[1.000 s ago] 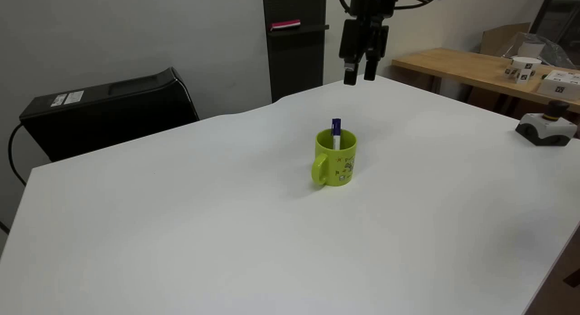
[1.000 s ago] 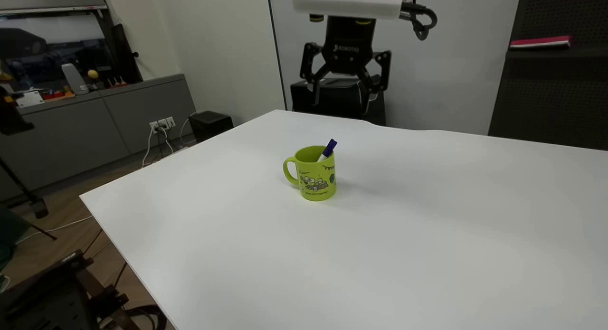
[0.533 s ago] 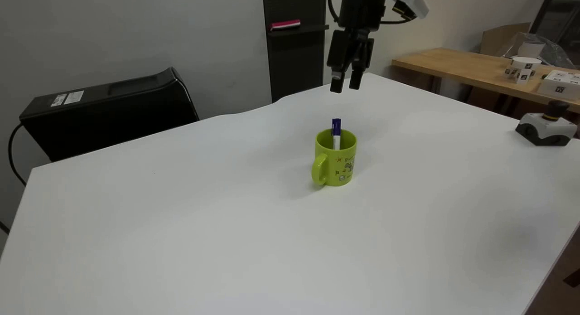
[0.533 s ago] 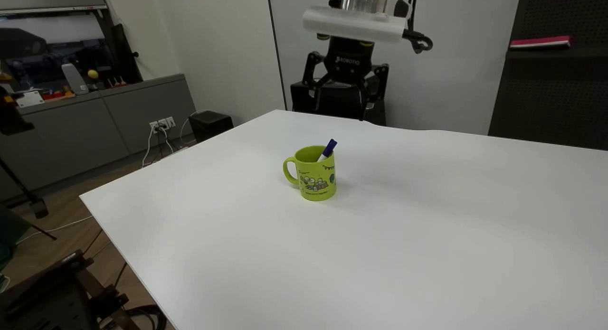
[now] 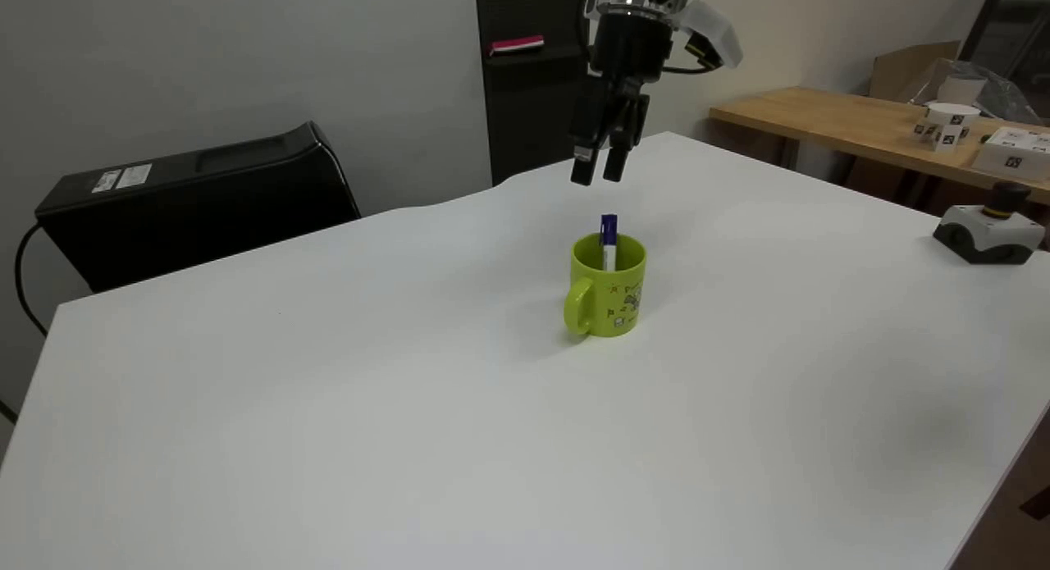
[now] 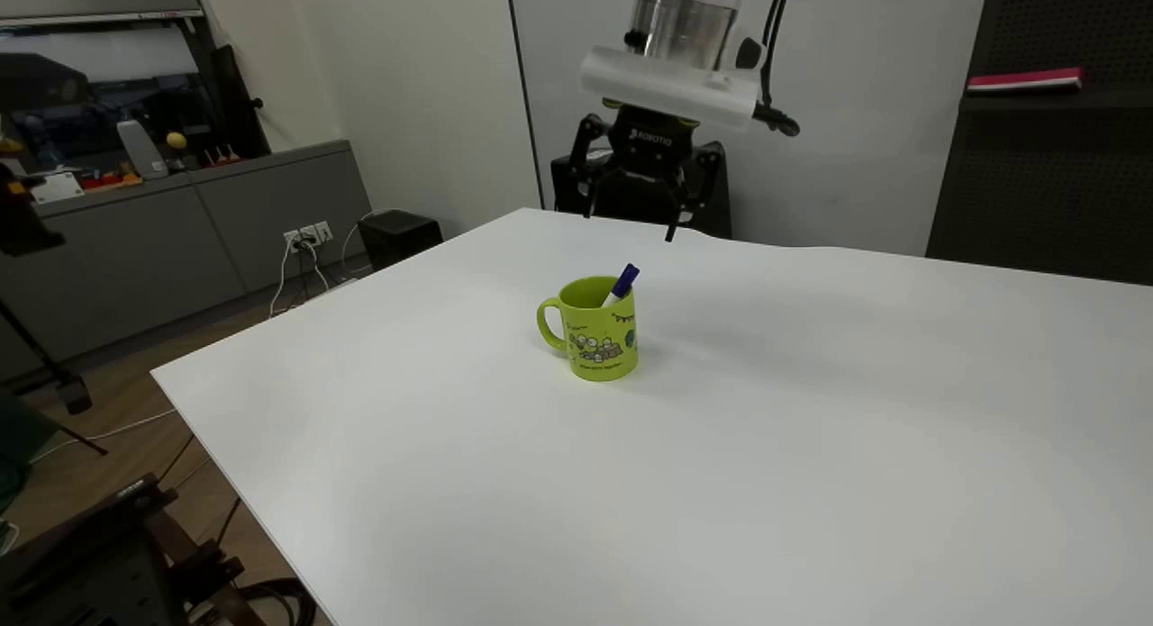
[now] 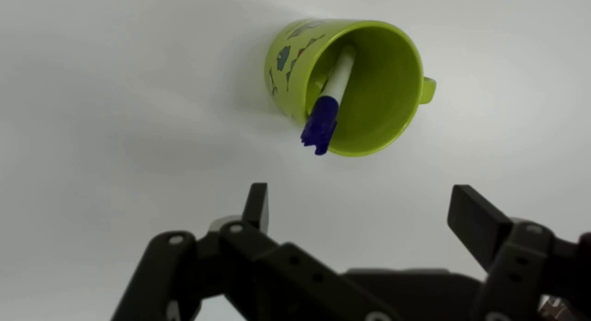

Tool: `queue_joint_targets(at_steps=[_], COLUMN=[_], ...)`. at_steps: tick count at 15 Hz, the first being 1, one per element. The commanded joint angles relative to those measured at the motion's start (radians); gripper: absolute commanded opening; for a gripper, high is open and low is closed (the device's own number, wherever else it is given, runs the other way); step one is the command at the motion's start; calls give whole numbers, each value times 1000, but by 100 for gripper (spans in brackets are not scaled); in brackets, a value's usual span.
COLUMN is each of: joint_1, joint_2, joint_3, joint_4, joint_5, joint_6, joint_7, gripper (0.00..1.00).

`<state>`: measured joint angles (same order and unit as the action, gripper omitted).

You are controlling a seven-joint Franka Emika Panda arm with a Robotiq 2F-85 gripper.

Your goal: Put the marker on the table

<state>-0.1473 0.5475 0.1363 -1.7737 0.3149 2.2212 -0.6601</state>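
The marker point(image 7: 341, 76), white in the barrel and dark blue at the cap point(image 7: 321, 120), sits inside the lime-green mug point(image 5: 607, 303), leaning, with its capped end up and sticking out. The mug stands upright on the white surface point(image 6: 811, 410), its handle point(image 5: 579, 307) showing in all three views. Above the surface, near the mug but apart from it and from the marker, hangs the tool point(image 6: 629, 226), its fingers point(image 7: 255, 203) spread wide, with white surface showing between them in the wrist view. In an exterior view, a button box point(image 5: 976, 240) with a dark knob point(image 5: 1008, 197) rests at the surface's edge, well apart from the mug.
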Motion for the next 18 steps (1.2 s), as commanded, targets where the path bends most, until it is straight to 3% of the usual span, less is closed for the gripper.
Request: queue_joint_targets(at_steps=[1, 18], joint_1=[-23, -30], joint_2=[40, 86], joint_3=[10, 2], joint_4=[45, 46], joint_5=[19, 4], joint_6=[-32, -45], joint_7=[-12, 27], gripper=[100, 100])
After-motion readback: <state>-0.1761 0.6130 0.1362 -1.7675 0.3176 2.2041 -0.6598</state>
